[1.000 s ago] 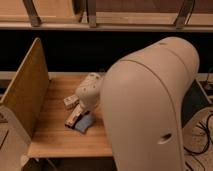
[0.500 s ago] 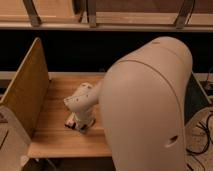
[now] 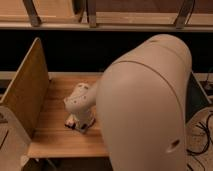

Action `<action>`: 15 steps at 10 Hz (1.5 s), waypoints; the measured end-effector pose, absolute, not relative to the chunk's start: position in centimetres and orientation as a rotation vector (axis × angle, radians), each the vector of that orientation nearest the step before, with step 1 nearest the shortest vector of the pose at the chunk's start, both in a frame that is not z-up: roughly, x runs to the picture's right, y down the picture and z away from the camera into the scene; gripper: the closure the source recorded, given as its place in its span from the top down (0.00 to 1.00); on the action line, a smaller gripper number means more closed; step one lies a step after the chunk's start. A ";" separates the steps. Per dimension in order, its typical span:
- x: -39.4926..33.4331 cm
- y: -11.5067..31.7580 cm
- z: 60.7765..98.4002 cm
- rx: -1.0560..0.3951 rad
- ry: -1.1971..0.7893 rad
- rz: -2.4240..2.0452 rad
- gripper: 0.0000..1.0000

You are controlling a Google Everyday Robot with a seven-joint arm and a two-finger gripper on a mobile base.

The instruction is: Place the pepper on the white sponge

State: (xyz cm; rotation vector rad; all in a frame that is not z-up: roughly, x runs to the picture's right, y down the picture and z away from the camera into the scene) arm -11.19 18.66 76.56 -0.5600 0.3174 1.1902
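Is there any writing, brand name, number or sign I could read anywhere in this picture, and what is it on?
None can be read.
The white robot arm, the wooden table and the upright wooden panel at its left show no lettering.
The gripper, pointing down at the table's front left, shows none either.

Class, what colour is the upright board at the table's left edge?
The board is light brown wood, camera view; the claw sits low over the tabletop.
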 end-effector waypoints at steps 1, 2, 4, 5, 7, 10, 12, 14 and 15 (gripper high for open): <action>-10.7 17.9 76.7 -0.529 0.316 1.189 0.00; -10.0 16.9 77.2 -0.499 0.312 1.194 0.00; -9.5 16.1 78.6 -0.483 0.297 1.203 0.00; -9.5 16.1 79.6 -0.491 0.287 1.205 0.00; -9.9 16.8 81.3 -0.518 0.274 1.200 0.05; -10.0 16.9 81.3 -0.520 0.274 1.201 0.05; -10.0 16.9 81.3 -0.520 0.274 1.201 0.05; -9.9 16.9 81.3 -0.520 0.275 1.201 0.05; -9.9 16.9 81.3 -0.520 0.275 1.201 0.05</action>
